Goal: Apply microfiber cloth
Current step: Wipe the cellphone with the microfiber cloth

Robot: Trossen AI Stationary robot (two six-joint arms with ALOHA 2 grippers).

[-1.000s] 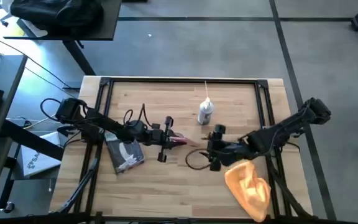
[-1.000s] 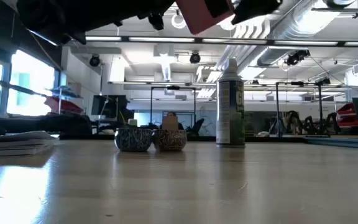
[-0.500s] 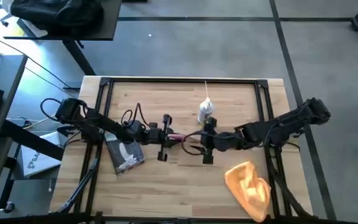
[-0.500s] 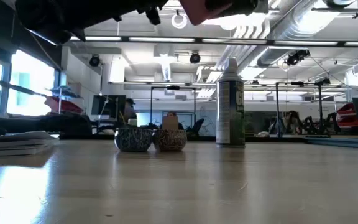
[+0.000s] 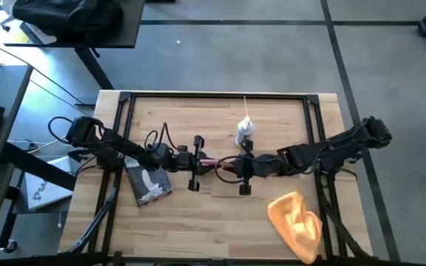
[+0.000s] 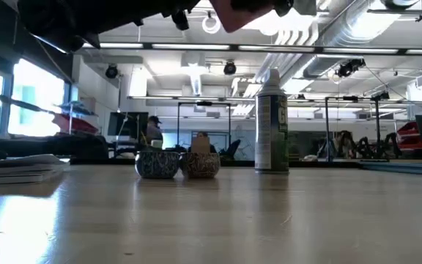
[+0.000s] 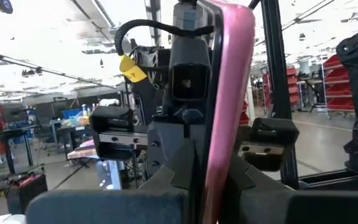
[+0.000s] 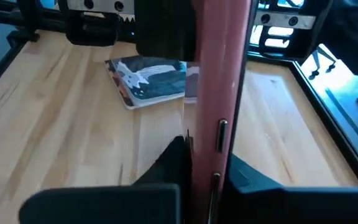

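Orange cloth (image 5: 296, 223) lies untouched at the table's front right; both grippers' (image 5: 207, 165) (image 5: 231, 168) jaws clamp one pink phone (image 5: 218, 166), wiping not begun.

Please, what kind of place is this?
Probably a robotics lab or workshop: a wooden table with a metal frame and cabled arms, exposed ceiling ducts, and further frames and red shelving in the open room behind.
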